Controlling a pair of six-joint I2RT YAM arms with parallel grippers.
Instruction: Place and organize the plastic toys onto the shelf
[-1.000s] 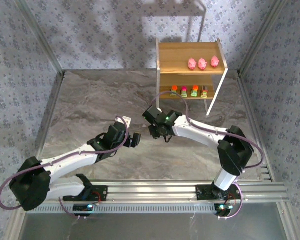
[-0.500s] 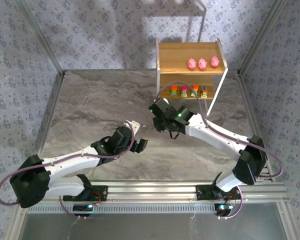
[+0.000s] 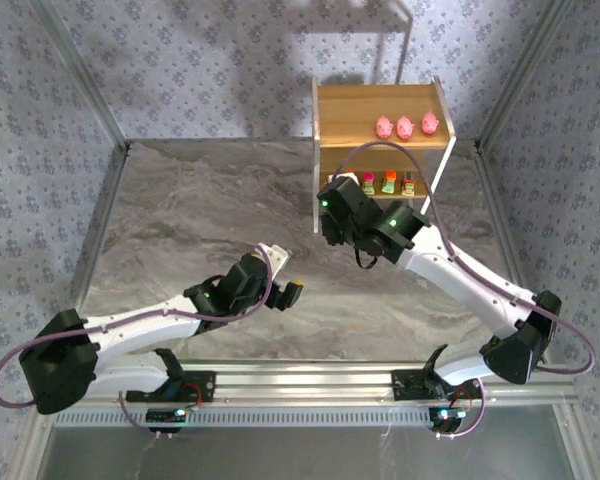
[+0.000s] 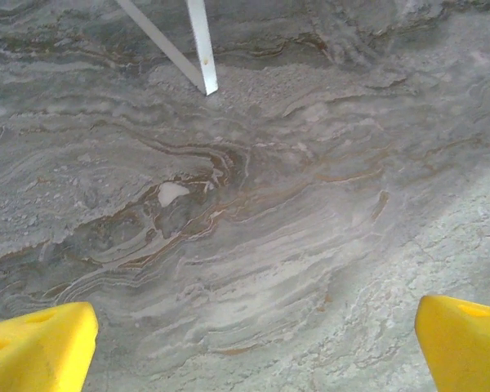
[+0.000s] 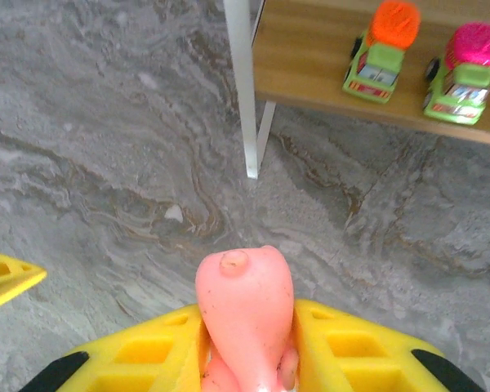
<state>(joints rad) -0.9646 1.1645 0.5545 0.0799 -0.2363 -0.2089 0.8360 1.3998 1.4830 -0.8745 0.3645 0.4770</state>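
My right gripper [image 5: 247, 331] is shut on a pink pig [image 5: 243, 298], snout pointing away, held above the marble table. In the top view this gripper [image 3: 334, 203] hovers at the front left corner of the shelf [image 3: 380, 105]. Three pink pigs [image 3: 405, 127] stand in a row on the upper board. Blocky toys [image 3: 389, 182] line the lower board; an orange-topped one [image 5: 384, 51] and a pink-topped one [image 5: 467, 72] sit ahead to the right. My left gripper [image 3: 285, 272] is open over bare table, its yellow fingers [image 4: 37, 347] wide apart with nothing between.
The shelf's white front leg [image 5: 243, 90] stands straight ahead of the held pig. A patterned wall with shadows on it rises behind the shelf. Patterned walls and metal posts [image 3: 100, 200] bound the table on three sides.
The right arm has stretched forward and right with the pig, from mid-table to the shelf's front left corner. The left gripper has slid right and a little nearer, still open.
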